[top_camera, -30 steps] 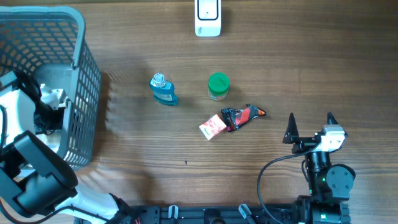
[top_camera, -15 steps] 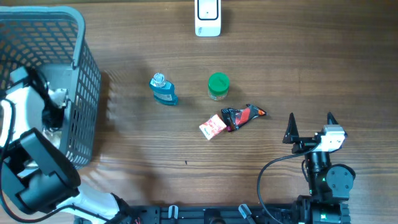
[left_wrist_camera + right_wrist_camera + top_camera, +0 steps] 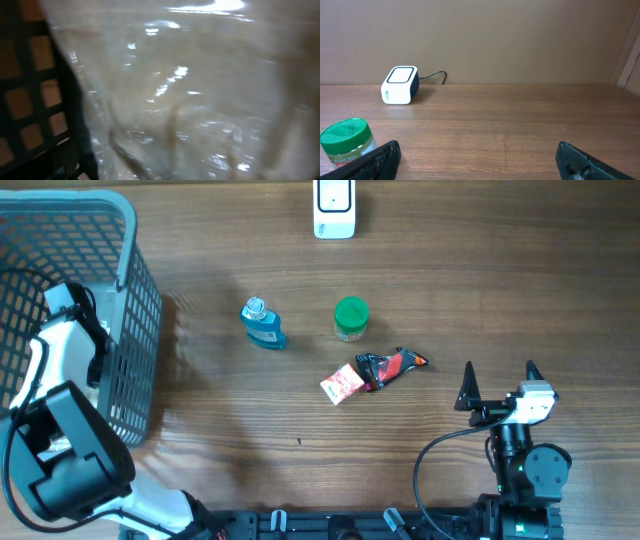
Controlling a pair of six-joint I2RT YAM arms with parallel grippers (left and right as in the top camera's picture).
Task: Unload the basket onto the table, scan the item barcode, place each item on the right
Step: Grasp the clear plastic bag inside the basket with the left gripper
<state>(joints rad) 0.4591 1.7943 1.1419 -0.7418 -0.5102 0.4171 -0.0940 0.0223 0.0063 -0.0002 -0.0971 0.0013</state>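
A white barcode scanner (image 3: 334, 210) stands at the table's far edge, also the white scanner (image 3: 400, 85) in the right wrist view. Mid-table lie a blue bottle (image 3: 263, 324), a green-lidded jar (image 3: 351, 318), a red-and-black packet (image 3: 392, 365) and a small pink packet (image 3: 342, 385). My left gripper (image 3: 72, 308) is down inside the grey basket (image 3: 135, 300). Its wrist view shows only blurred clear plastic (image 3: 200, 90) and basket mesh (image 3: 30, 90), with no fingers visible. My right gripper (image 3: 498, 380) rests open near the front right, nothing between its fingers (image 3: 375, 160).
The basket fills the left end of the table, its mesh wall between my left arm and the items. The green-lidded jar (image 3: 347, 142) sits left of my right gripper's left finger. The scanner's cable (image 3: 435, 75) runs off to the back wall.
My left arm has turned inside the basket, and the white item seen under it earlier is now covered. The right arm and the table items have not moved.
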